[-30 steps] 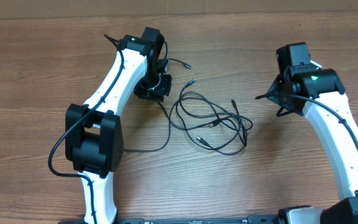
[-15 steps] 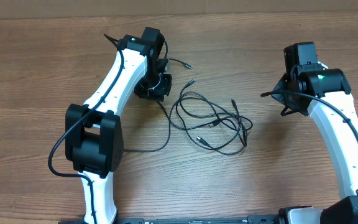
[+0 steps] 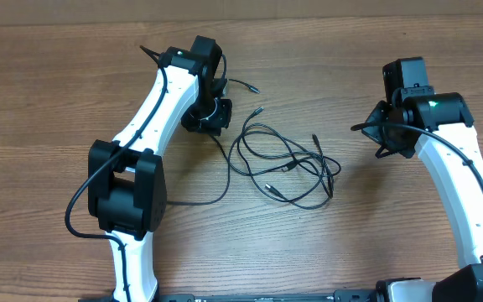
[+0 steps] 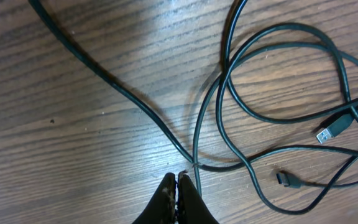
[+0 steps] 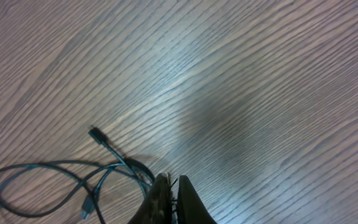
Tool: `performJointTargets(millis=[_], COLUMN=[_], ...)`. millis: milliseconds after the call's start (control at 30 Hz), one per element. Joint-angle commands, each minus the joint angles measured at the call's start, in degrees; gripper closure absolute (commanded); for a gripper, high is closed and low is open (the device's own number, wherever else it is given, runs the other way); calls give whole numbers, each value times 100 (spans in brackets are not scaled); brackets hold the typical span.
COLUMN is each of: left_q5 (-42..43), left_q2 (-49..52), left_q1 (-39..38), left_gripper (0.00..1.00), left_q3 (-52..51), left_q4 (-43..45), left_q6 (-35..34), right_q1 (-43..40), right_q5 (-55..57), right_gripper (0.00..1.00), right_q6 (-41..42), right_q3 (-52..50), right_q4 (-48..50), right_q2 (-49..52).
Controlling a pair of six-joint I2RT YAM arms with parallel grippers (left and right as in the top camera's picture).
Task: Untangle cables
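Note:
The cables point(image 3: 285, 164) lie as one loose tangle of thin black loops at the table's middle. My left gripper point(image 3: 215, 127) points down at the tangle's left edge. In the left wrist view my left gripper point(image 4: 178, 178) is shut, its tips above the wood. A strand of the cables point(image 4: 196, 142) runs right beside it, with nothing seen between the jaws. A silvery plug point(image 4: 328, 130) lies to the right. My right gripper point(image 3: 355, 130) is right of the tangle, apart from it. From the right wrist, my right gripper point(image 5: 171, 182) is shut and holds nothing, with the cables point(image 5: 42, 166) lying ahead to its left.
One strand trails from the tangle toward the left arm's base point(image 3: 128, 189). A thicker black arm wire point(image 3: 78, 210) loops beside that base. The right arm point(image 3: 464, 193) stands along the right side. Bare wooden table point(image 3: 325, 243) spreads in front of the tangle.
My right arm has shifted slightly to the right and away from the tangle. The left arm and the cables have stayed where they were.

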Motion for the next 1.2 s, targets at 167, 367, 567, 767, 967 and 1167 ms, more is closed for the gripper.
performJointTargets(millis=[167,367,567,767,967,1167], left_q5=[11,13,13,13,13,11], left_q2=[39,39,39,39,39,39], left_q1=[-39,-44,-44,-44,-44,-44], left_gripper=[96,91,89,74,72,64], left_q3=[-63,-63,-63,-63,-63,-63], left_q4=[24,37,66,66,66,66], left_q6=[-83,-83,-85,-85,-85,-83], right_q1=[-11,-11,-11,-11,-11,-11], right_q5=[-269,-302,-376,-376,-376,-376], right_gripper=[96,96,96,96,96,96], right_q6=[-24,-4,-4,-4,-4,-7], right_q3=[-26,-26,-33,-37,-37,-37], right_q4=[11,-55,-55,-52,-57,-66], right_q2=[-66,-66,-66,-66,-66,-66])
